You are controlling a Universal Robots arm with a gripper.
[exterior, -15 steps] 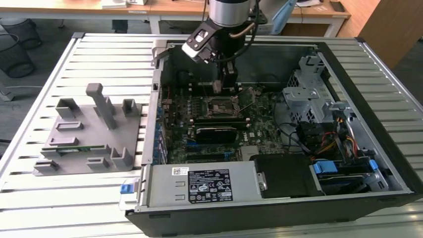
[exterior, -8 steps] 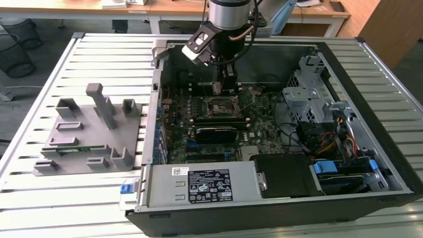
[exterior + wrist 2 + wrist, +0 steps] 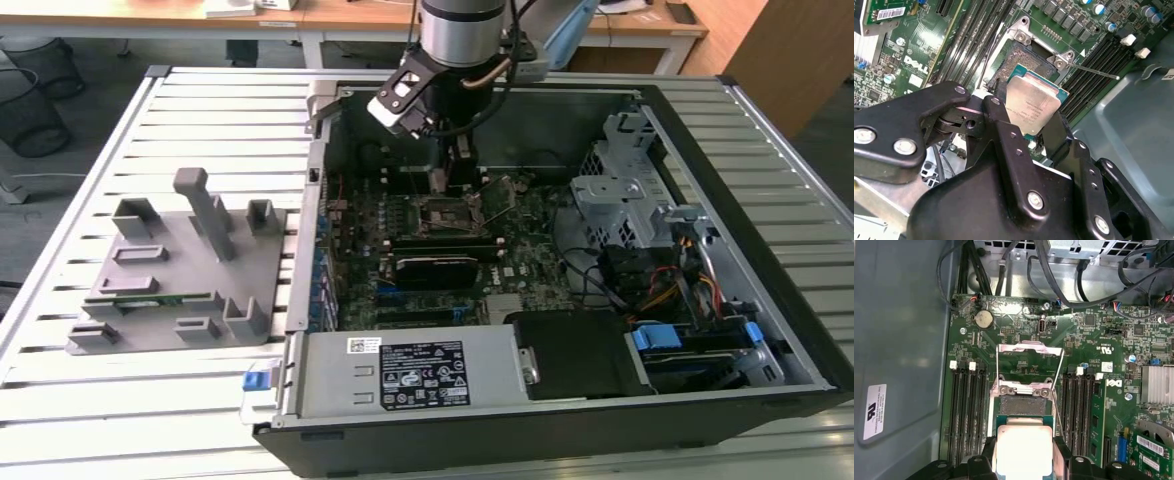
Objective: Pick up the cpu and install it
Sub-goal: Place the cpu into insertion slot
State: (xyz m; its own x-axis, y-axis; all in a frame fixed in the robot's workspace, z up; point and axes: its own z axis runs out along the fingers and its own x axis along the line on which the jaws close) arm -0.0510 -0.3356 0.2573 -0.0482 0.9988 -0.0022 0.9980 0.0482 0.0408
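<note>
Gripped in the tool (image 3: 1029, 125): the cpu (image 3: 1034, 102), pinched by two opposite edges between the black fingers (image 3: 1004, 135), silver lid facing out in both wrist views. Held just above the open socket (image 3: 1021, 405), apart from it and not yet seated, with the load frame (image 3: 1029, 346) raised behind. All of this inside the computer case (image 3: 561, 430) on the slatted bench (image 3: 200, 120), well apart from the grey fixture (image 3: 174, 260) lying to the exterior view's left. Judged light, thin and stiff: little load for the grip, yet easy to tip or skew between the fingers. Smooth metal lid probably slippery, so better taken by the rim of the green board beneath it, as here, and never by the underside. Likely fragile where it matters: fine contacts below, and delicate socket pins apt to bend under skewed or forced contact. Calls for level, square, gentle handling, with no pressing.
</note>
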